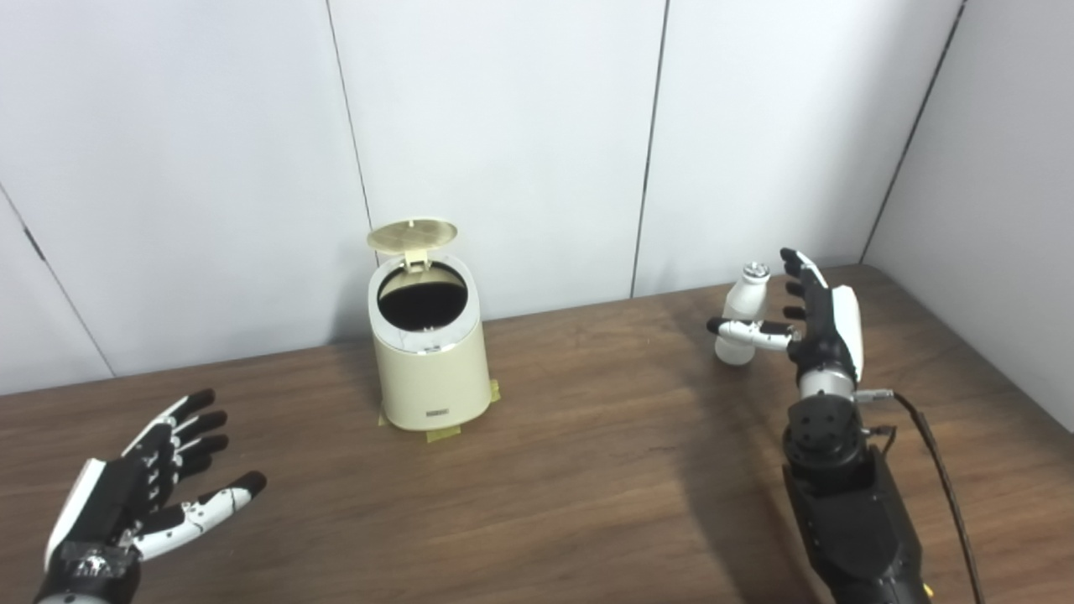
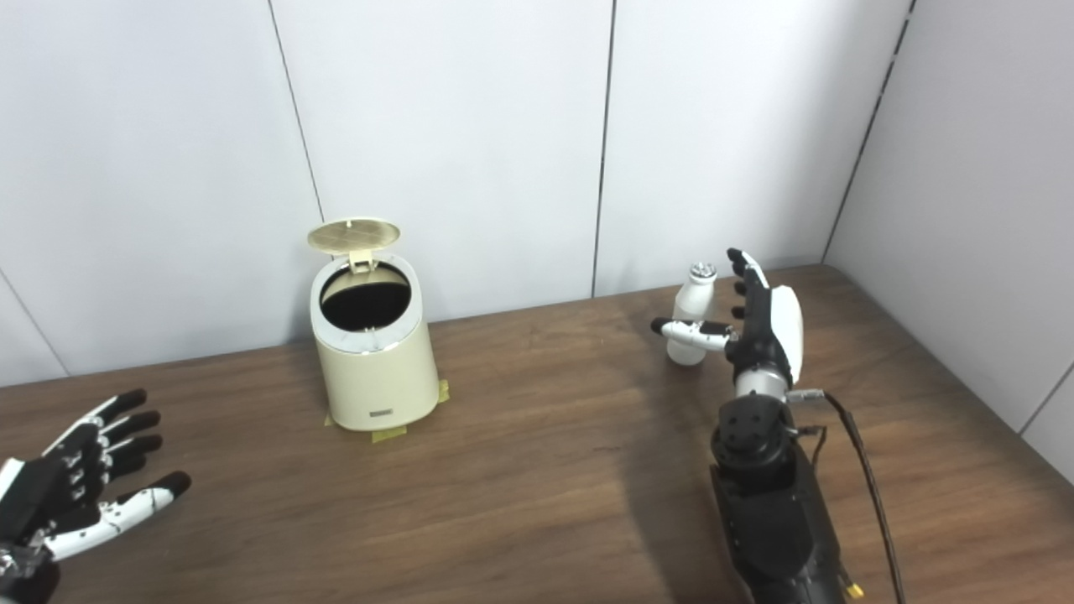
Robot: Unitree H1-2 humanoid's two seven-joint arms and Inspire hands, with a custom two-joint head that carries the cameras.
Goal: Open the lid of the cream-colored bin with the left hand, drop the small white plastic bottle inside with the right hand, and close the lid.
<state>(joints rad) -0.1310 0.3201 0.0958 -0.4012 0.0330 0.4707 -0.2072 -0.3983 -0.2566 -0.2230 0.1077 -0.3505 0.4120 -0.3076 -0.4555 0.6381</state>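
Note:
The cream-colored bin (image 1: 430,361) stands on the wooden table, left of centre, with its round lid (image 1: 412,236) tipped up and its dark inside showing. The small white plastic bottle (image 1: 742,315) stands upright on the table at the right. My right hand (image 1: 810,319) is open right beside the bottle, thumb across its front and fingers (image 1: 797,268) behind it, not closed on it. My left hand (image 1: 155,486) is open and empty over the table's near left, well apart from the bin.
Yellow tape (image 1: 442,434) holds the bin's base to the table (image 1: 587,470). White wall panels stand close behind the table and along its right side. A black cable (image 1: 940,470) runs along my right forearm.

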